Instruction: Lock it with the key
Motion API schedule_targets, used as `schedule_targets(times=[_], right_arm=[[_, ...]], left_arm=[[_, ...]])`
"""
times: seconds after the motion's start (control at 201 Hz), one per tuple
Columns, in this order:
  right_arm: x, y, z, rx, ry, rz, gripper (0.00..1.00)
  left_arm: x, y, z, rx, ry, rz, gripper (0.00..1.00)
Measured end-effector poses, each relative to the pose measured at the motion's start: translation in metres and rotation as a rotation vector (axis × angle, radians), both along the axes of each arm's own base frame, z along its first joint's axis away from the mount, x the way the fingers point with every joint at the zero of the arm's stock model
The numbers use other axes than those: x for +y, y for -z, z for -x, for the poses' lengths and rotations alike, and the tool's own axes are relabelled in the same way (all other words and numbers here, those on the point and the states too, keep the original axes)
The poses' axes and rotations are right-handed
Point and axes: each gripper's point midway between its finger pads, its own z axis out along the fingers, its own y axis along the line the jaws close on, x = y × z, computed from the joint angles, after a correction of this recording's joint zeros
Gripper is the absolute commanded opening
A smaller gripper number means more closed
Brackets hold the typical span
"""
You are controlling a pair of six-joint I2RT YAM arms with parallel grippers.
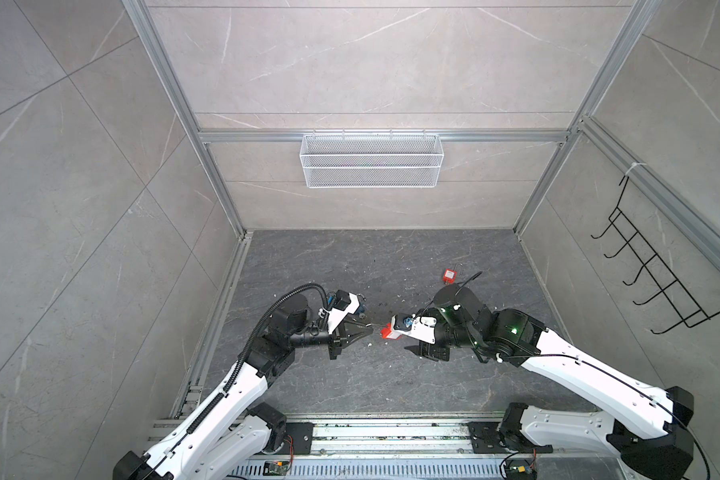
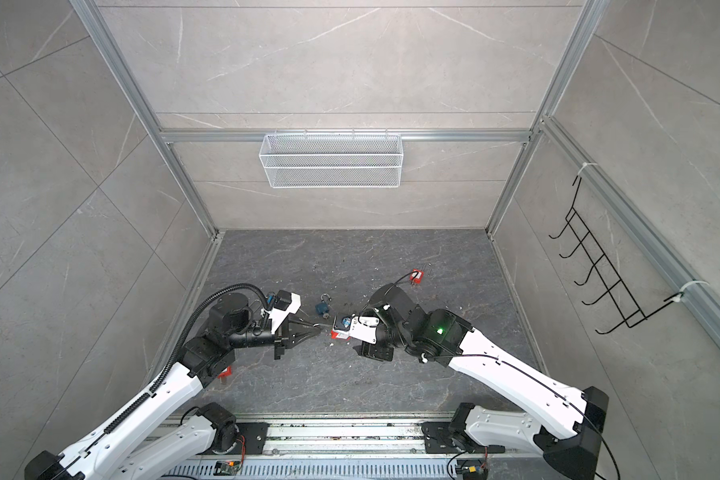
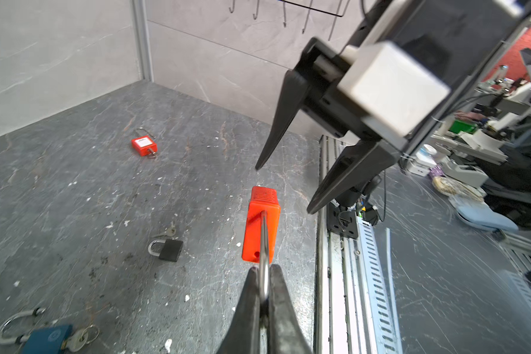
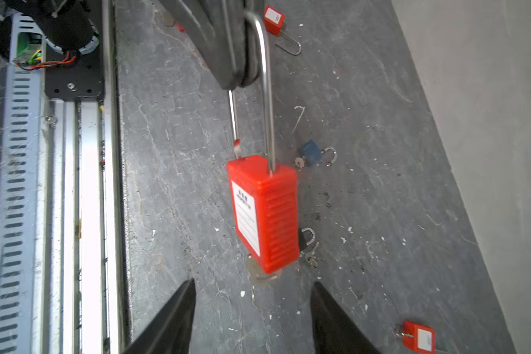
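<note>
Left gripper [image 3: 262,272]: clenched on the steel shackle [image 4: 267,92] of the red padlock [image 4: 267,214], pinching it near the bend. Seen in both top views at mid-floor, near the centre [image 1: 371,330].

Red padlock: carried clear of the dark floor [image 3: 74,184], lying roughly level, shackle end to the left, body to the right [image 2: 336,333]. One shackle leg sits in the body. The thinner leg ends just short of it, and its hole in the body top shows empty in the left wrist view [image 3: 259,226]. White label on one broad face.

Key: a blurred bit of metal shows at the body's right-hand end in the right wrist view. Cannot tell whether it is a key.

Right gripper [image 4: 254,282]: released, jaws standing wide apart, holding nothing. Tips lie just right of the padlock body, near it but not touching [image 3: 282,189].

Floor, others:
- blue padlock [image 3: 48,337], key ring in it, far of the left gripper [image 2: 321,307].
- black padlock [image 3: 170,249], loose key just beside it.
- small red padlock [image 1: 449,274], far right, well apart from the held one.
</note>
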Motion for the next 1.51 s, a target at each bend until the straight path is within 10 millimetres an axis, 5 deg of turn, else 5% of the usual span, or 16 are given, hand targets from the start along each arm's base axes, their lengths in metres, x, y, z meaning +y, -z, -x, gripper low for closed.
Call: schedule_targets(times=[0.373, 0.851, 0.956, 1.026, 1.095, 1.508], right_arm=[[0.023, 0.007, 0.005, 0.099, -0.084, -0.006, 0.4], [0.023, 0.009, 0.018, 0.165, -0.134, -0.014, 0.11], [0.022, 0.008, 0.02, 0.173, -0.14, -0.009, 0.08], [0.021, 0.007, 0.022, 0.178, -0.143, -0.006, 0.07], [0.02, 0.005, 0.023, 0.183, -0.146, -0.003, 0.07], [0.015, 0.01, 0.028, 0.24, -0.145, 0.05, 0.05]], left_arm=[[-0.005, -0.002, 0.014, -0.078, 0.091, 0.007, 0.0], [-0.005, 0.004, 0.023, -0.121, 0.137, -0.013, 0.0], [-0.006, 0.004, 0.025, -0.131, 0.147, -0.013, 0.0], [-0.007, 0.003, 0.025, -0.139, 0.15, -0.014, 0.15], [-0.007, 0.003, 0.023, -0.153, 0.138, -0.026, 0.19], [-0.009, 0.0, 0.028, -0.215, 0.143, -0.09, 0.19]])
